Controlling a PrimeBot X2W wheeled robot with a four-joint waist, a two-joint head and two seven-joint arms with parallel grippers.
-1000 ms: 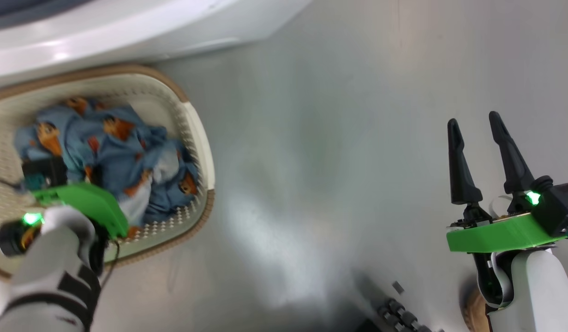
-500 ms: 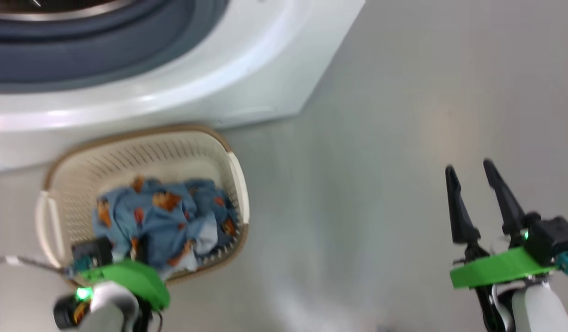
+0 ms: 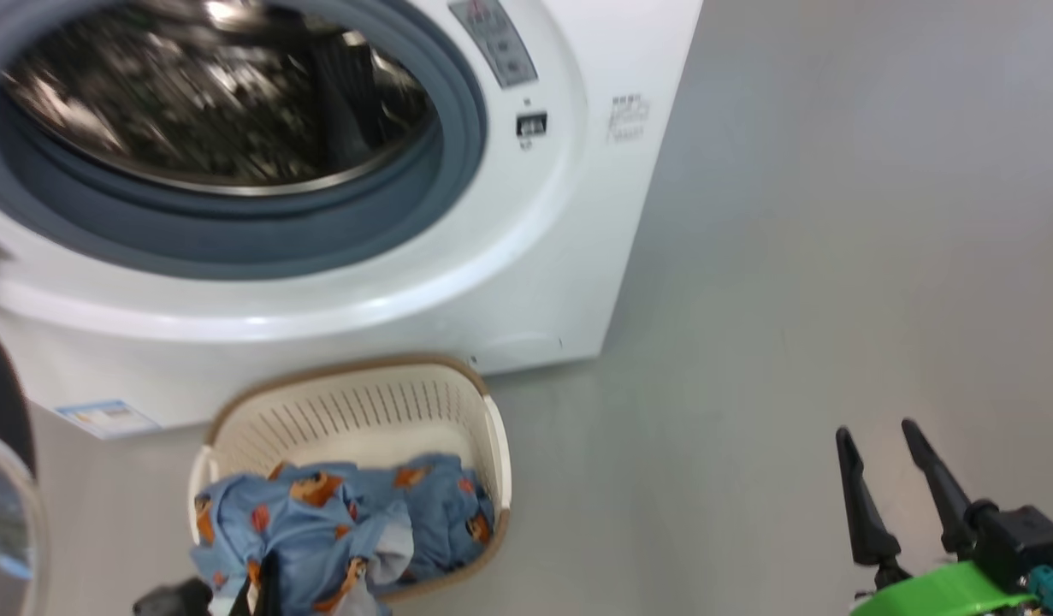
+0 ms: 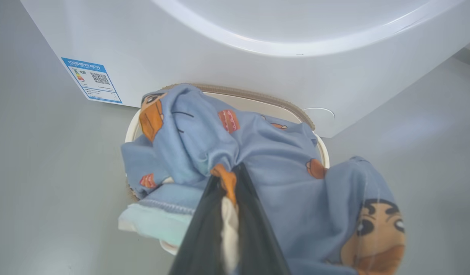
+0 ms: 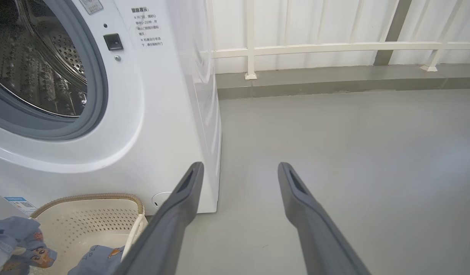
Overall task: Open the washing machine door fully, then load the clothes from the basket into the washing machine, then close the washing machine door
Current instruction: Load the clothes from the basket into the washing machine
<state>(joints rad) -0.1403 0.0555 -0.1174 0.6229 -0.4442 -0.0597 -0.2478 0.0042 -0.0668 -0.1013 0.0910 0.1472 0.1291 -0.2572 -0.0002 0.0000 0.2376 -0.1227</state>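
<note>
The washing machine (image 3: 526,257) stands with its steel drum (image 3: 210,94) exposed. Its door (image 3: 4,513) hangs swung out at the left edge of the head view. The basket (image 3: 355,402) sits on the floor against the washer's front. The light blue printed clothes (image 3: 338,530) bulge up from it. My left gripper (image 4: 231,173) is shut on a bunched fold of the clothes (image 4: 265,152), held up over the basket's rim (image 4: 257,95); its dark fingers (image 3: 265,590) poke into the cloth. My right gripper (image 3: 875,429) stands open above bare floor to the right, nothing between its fingers (image 5: 181,198).
A blue label sticker (image 4: 91,80) sits low on the washer's front. Grey floor (image 5: 353,152) stretches to the right of the machine. A white railing and a low kerb (image 5: 334,47) run along the back wall.
The head camera has tilted up: the drum opening has come into the picture, and the basket and both grippers have slid down it. The left gripper stays shut on the clothes, the right stays open.
</note>
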